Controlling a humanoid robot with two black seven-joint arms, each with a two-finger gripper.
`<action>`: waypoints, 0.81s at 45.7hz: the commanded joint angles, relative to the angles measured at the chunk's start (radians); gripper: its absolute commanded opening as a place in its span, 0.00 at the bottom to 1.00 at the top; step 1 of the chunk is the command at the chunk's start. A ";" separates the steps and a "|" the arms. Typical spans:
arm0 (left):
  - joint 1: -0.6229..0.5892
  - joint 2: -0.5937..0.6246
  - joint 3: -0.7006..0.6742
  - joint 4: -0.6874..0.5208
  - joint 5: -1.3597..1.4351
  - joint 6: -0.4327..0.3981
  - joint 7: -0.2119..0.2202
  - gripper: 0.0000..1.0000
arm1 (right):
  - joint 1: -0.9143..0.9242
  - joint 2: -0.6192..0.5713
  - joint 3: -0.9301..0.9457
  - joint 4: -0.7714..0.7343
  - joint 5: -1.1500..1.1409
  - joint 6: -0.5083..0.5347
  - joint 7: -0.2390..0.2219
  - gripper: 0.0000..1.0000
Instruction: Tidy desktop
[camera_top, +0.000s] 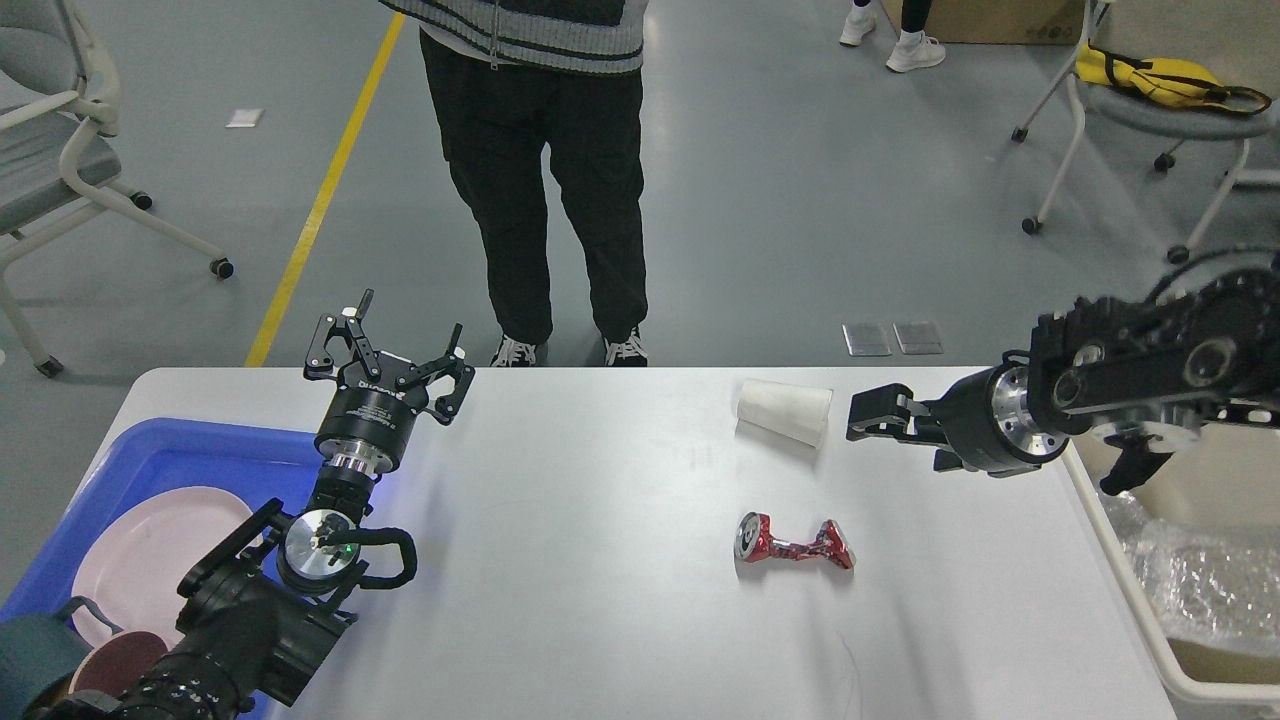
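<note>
The white desktop (600, 560) holds a white paper cup (785, 412) lying on its side at the far right-centre. A crushed red can (795, 543) lies nearer me, below the cup. My right gripper (882, 425) reaches in from the right, just right of the cup's mouth and apart from it. Its dark fingers look spread, so it is open, with nothing between them. My left gripper (410, 318) stands open and empty over the far left of the desktop, beside the blue tray.
A blue tray (170, 450) at the left holds a pink plate (150, 555) and a dark red bowl (110, 668). A beige bin (1125, 570) with clear plastic wrap (1205, 585) sits at the right edge. A person (545, 170) stands at the far edge; chairs stand behind.
</note>
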 joint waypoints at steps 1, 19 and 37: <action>0.000 0.000 0.000 0.000 0.000 0.000 0.000 0.97 | -0.130 0.021 0.018 -0.092 0.051 -0.076 0.002 1.00; 0.000 -0.001 0.000 0.000 -0.001 0.001 0.000 0.97 | -0.664 0.103 0.515 -0.477 0.119 -0.455 0.058 1.00; 0.000 0.000 0.000 0.000 0.000 0.000 0.000 0.97 | -0.851 0.292 0.520 -0.882 -0.139 -0.573 0.199 0.90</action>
